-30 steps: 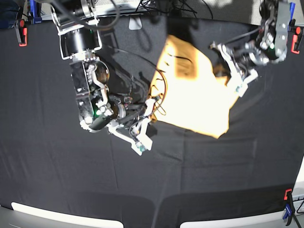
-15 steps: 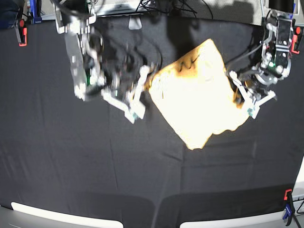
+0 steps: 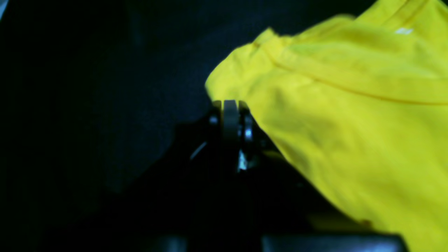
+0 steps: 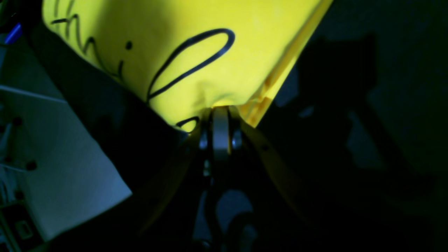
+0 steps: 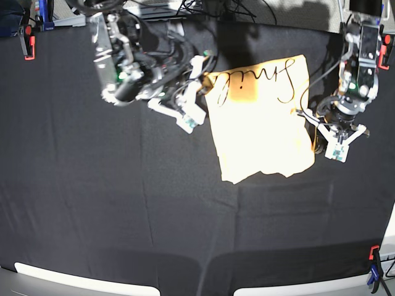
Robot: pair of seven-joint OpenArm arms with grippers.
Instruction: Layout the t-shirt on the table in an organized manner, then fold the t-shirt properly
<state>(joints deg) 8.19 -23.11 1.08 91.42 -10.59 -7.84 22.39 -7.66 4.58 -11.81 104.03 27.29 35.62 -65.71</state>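
Note:
The pale yellow t-shirt [image 5: 259, 123] is a folded, roughly rectangular slab on the black table [image 5: 123, 216], back centre-right, with black script along its far edge. My right gripper [image 5: 207, 79] is shut on its far-left corner. In the right wrist view the closed jaws [image 4: 220, 112] pinch the printed cloth [image 4: 196, 45]. My left gripper [image 5: 315, 134] is at the shirt's right edge. In the left wrist view its jaws [image 3: 230, 105] are together against a bunched corner of the shirt [image 3: 350, 122]. The near edge of the shirt is uneven.
Red clamps hold the cloth at the back left [image 5: 28, 42] and back right [image 5: 386, 52]. A red and blue clamp [image 5: 373, 266] is at the front right. Cables and gear [image 5: 185, 9] lie along the back edge. A pale panel [image 4: 63, 168] shows beside the right gripper.
Both arms swung the shirt round. It was a tilted diamond and now lies squarer, with the script edge along the back. The right arm moved toward the back.

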